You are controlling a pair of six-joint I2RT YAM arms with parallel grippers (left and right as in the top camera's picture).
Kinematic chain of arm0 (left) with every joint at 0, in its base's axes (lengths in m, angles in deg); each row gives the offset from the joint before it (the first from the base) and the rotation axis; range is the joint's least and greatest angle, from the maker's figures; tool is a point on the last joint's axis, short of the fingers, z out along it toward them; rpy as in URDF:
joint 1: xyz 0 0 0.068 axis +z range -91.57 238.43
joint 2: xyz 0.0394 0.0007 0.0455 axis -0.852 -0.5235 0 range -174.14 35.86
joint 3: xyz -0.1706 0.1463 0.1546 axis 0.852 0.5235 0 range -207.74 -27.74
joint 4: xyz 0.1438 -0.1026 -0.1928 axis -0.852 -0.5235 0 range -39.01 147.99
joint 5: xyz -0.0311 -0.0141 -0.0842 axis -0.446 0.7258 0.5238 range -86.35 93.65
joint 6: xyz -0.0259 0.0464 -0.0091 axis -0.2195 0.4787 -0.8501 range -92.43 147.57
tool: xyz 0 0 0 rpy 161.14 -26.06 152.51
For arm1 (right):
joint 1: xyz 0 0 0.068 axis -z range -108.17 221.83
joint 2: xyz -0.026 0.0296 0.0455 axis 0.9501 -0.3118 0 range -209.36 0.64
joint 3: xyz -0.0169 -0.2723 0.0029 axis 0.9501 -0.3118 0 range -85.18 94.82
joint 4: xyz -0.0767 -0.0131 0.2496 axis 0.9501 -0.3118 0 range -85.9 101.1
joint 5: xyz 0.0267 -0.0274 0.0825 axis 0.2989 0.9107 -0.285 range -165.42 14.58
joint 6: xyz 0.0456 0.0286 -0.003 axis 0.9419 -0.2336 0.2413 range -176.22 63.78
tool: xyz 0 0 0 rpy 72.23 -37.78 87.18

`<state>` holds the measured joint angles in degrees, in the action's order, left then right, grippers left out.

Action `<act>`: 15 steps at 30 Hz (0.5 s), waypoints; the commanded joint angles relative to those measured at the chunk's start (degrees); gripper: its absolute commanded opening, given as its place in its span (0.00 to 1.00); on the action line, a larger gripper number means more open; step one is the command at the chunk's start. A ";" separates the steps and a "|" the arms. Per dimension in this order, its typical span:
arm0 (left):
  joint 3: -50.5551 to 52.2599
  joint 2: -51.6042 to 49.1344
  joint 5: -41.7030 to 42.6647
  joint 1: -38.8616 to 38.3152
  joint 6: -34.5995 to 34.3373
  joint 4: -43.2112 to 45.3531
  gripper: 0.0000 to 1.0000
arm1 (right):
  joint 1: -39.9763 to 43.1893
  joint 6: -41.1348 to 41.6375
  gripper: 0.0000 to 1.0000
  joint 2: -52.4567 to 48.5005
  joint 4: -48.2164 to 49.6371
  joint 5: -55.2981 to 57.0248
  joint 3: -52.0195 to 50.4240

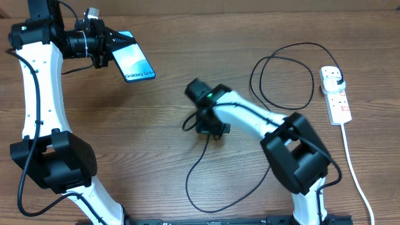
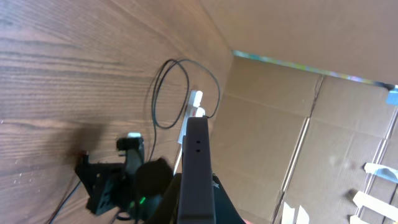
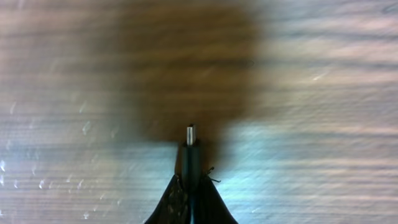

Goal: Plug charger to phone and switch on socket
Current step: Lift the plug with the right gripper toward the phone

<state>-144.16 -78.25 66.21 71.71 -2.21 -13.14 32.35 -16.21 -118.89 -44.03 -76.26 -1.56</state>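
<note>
Now your left gripper point(image 1: 105, 47) is clamped on one short end of the phone point(image 1: 134, 60), holding it above the table point(image 1: 156, 169) near the far left corner. That seems meant to turn the slim, dark-rimmed free edge toward the middle. Your right gripper point(image 1: 209, 128), at mid-table, is pinched shut on the charger point(image 3: 190, 158) just behind its small metal tip point(image 3: 190, 132), which pokes out straight, ready for insertion. Its thin black cable loops limply back to the socket point(image 1: 338, 105), a white, hard-looking strip with red switches near the right edge, where the plug looks already seated.
</note>
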 commanded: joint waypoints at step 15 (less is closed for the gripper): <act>-0.83 1.36 6.56 0.59 -9.05 13.27 0.04 | 19.54 -8.48 0.04 -0.07 22.75 -65.94 2.38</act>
<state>-144.14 -78.25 69.25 71.71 -6.41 -2.68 51.38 -23.38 -118.91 -26.74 -124.39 -0.65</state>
